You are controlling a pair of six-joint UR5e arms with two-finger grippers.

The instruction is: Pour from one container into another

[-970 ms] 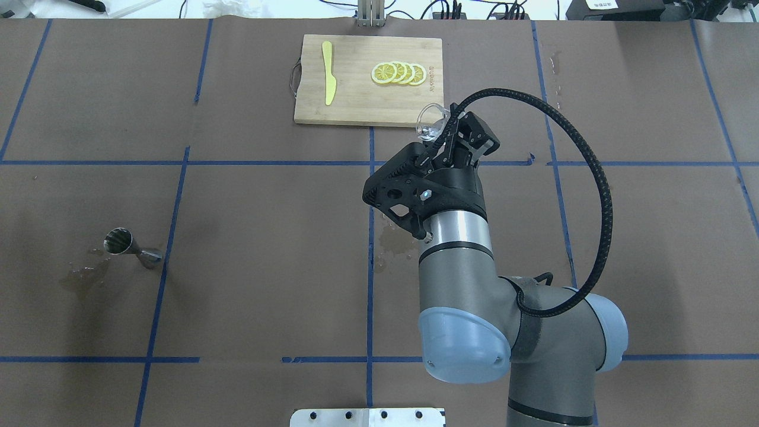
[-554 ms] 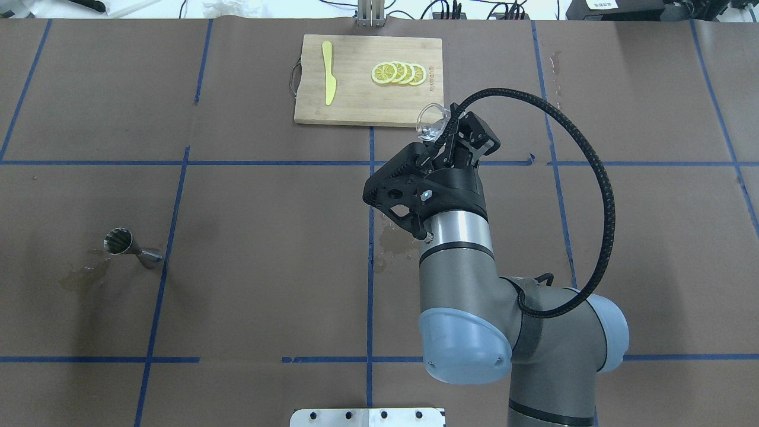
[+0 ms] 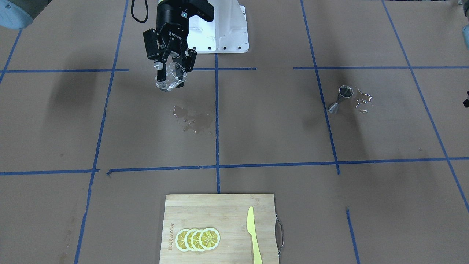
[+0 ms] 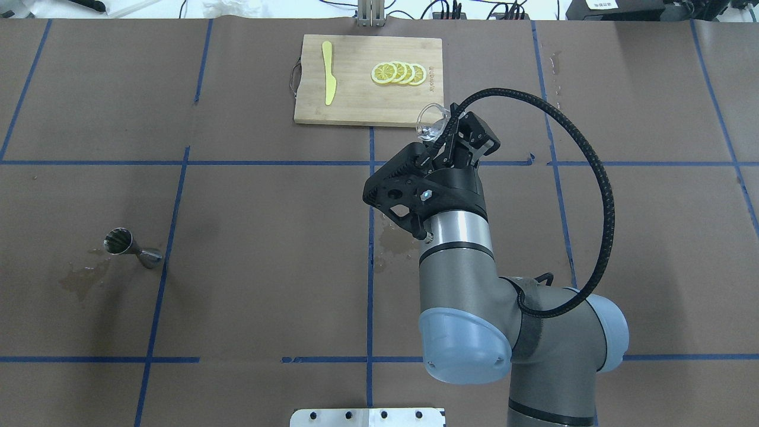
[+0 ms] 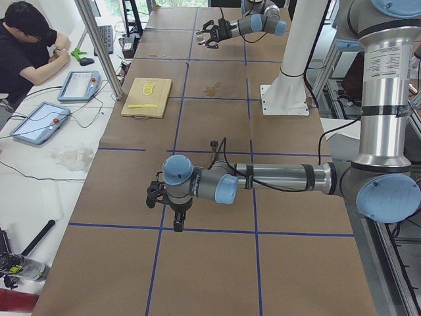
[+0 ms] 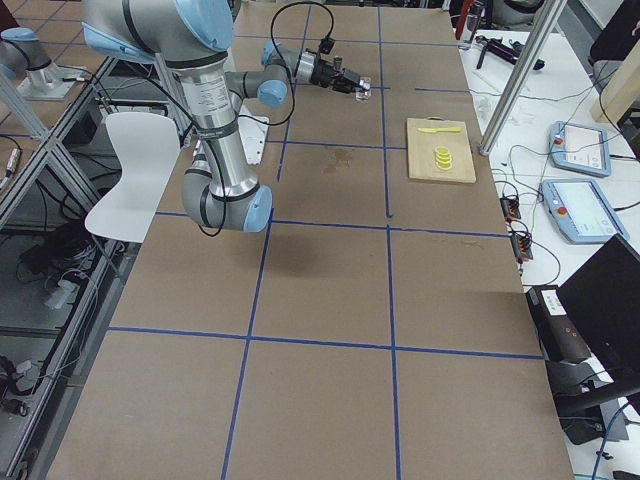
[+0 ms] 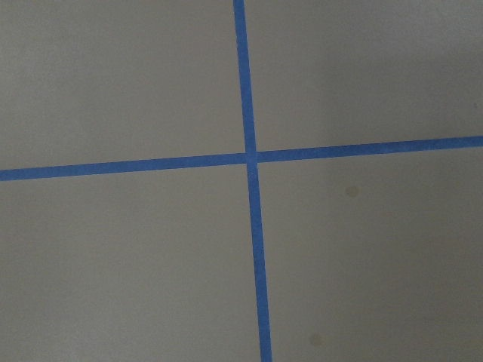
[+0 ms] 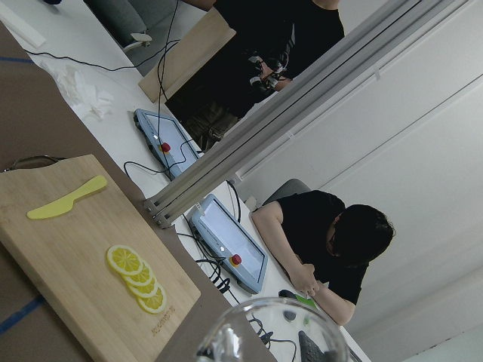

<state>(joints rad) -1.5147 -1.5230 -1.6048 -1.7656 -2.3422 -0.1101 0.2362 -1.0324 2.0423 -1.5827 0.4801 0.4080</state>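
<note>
The clear glass (image 3: 167, 83), clamped tilted in the right gripper (image 3: 171, 71), should be levelled and brought over the far-off jigger (image 3: 340, 98) before tipping.

My right arm (image 4: 468, 284) reaches forward with my right gripper (image 3: 173, 74) clamped on the tilted glass cup (image 3: 168, 83) clear of the table, while my left arm (image 5: 276, 176) stretches out low, left gripper (image 5: 177, 226) pointing down, its jaws too small to read.
</note>
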